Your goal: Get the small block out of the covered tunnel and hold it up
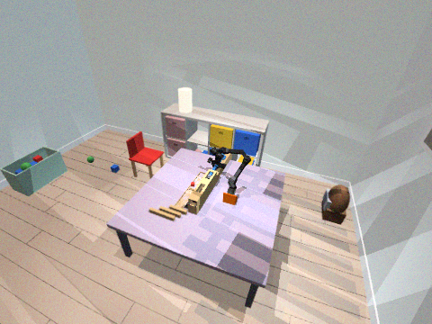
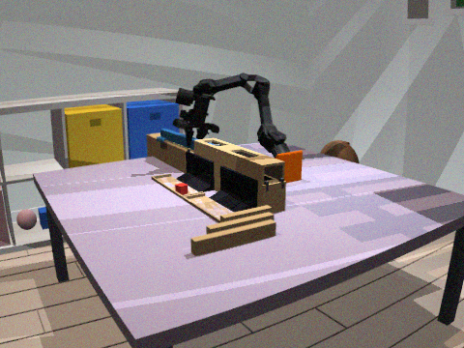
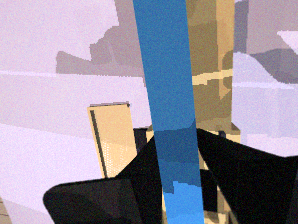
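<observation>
Standing by the table [image 1: 243,229] [image 2: 159,300], I saw the black arm [image 1: 247,162] [image 2: 263,97] arched over the wooden tunnel [image 1: 202,195] [image 2: 274,197]. Its gripper [image 1: 215,166] [image 2: 189,141] [image 3: 176,150] pointed downward and was clamped on the long blue bar [image 2: 174,137] [image 3: 167,85], one dark finger pressed to either side of it. The bar ran along the line of the tunnel, over the lower wooden section at its far end.

The small red block [image 1: 193,184] [image 2: 181,188] was outside the tunnel, down on the shallow, low-rimmed wooden tray [image 1: 185,195] [image 2: 199,202] [image 3: 116,135] that ran along its side. Nothing gripped it; it sat apart from the fingers. Two dark panels sloped out from the tunnel's side toward the tray, and openings showed in its roof.

Three loose wooden rods [image 1: 167,212] [image 2: 234,237] lay roughly side by side near the tunnel's near end. An orange panel [image 1: 229,198] [image 2: 293,165] stood upright by the arm's base, on the opposite side of the tunnel from the tray.
</observation>
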